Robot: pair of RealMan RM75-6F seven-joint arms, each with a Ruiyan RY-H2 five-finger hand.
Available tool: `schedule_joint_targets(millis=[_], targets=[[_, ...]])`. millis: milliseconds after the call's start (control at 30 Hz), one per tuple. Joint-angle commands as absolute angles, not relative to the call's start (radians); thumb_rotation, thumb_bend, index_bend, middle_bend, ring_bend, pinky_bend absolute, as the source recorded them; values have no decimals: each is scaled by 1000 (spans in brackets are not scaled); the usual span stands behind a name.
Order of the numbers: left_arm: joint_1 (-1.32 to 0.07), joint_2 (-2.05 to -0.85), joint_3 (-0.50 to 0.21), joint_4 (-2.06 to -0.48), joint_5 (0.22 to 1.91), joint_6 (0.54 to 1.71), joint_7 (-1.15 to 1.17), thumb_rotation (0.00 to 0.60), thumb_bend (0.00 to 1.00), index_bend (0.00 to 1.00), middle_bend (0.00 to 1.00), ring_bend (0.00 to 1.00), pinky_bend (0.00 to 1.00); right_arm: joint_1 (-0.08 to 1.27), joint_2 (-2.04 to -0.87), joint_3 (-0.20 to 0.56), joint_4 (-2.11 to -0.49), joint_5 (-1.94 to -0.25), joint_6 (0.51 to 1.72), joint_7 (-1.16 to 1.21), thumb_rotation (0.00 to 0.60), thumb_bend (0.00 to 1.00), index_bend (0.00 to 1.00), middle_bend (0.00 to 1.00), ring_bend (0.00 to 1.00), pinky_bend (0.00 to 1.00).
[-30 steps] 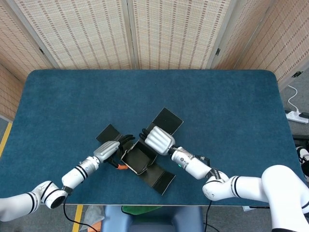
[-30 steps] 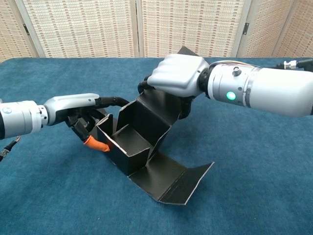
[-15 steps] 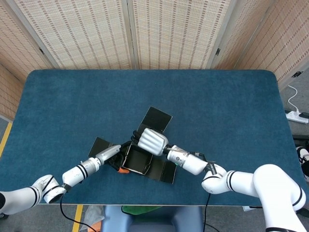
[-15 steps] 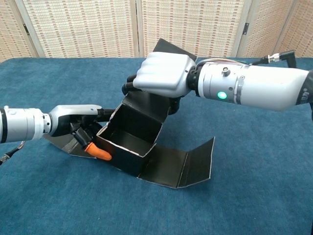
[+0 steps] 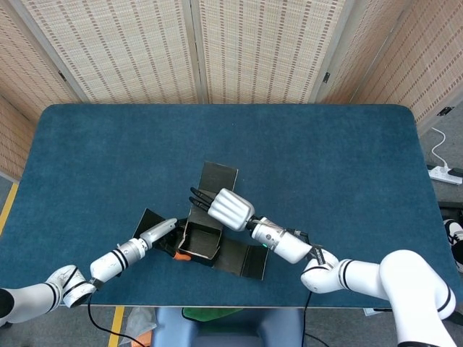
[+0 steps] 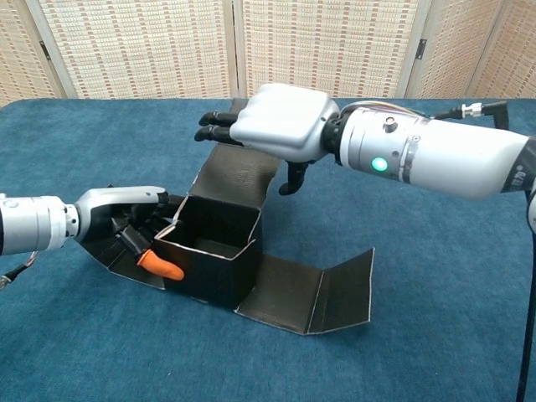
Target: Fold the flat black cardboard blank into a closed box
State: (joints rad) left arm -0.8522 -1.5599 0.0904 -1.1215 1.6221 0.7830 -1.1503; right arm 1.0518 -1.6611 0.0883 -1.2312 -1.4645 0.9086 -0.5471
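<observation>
Box (image 6: 209, 251) sits half-formed on the table's (image 5: 325, 159) front middle part. Left hand (image 6: 126, 228) presses its side wall; right hand (image 6: 280, 126) hovers spread, empty, above the back flap. Walls may spring open if that pressure slips.

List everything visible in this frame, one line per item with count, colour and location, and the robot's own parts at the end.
cardboard box blank: one, black, partly folded with its walls up and flaps open, near the front middle of the table.
table: one, covered in dark blue cloth, filling most of both views.
folding screens: several panels, beige woven, behind the table.
power strip: one, white, on the floor at the right edge of the head view.
left hand: one, grey and black with an orange fingertip, pressed against the box's left wall.
right hand: one, white with black fingers, spread open above the rear flap, holding nothing.
</observation>
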Motion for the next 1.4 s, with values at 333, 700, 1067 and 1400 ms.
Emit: schedule_joint_targets(millis=[333, 700, 1067, 1400], targets=[[-807, -1461, 89, -1216, 1584, 844, -1321, 600, 195, 292, 303, 564, 761, 825, -1444, 45, -1484, -1575, 1236, -175, 600, 89, 0, 0, 653, 1000], [-804, -1356, 119, -1302, 1665, 963, -1827, 600, 194, 272, 301, 570, 762, 585, -1400, 4, -1416, -1639, 1562, 326, 600, 109, 0, 0, 662, 1000], [-833, -1355, 119, -1289, 1674, 999, -2123, 600, 193, 259, 298, 571, 763, 549, -1485, 36, -1334, -1674, 1599, 462, 600, 108, 0, 0, 662, 1000], [-856, -1341, 109, -1343, 1665, 996, -2165, 600, 194, 251, 292, 571, 763, 658, -1703, 173, -1286, -1655, 1517, 237, 600, 51, 0, 0, 662, 1000]])
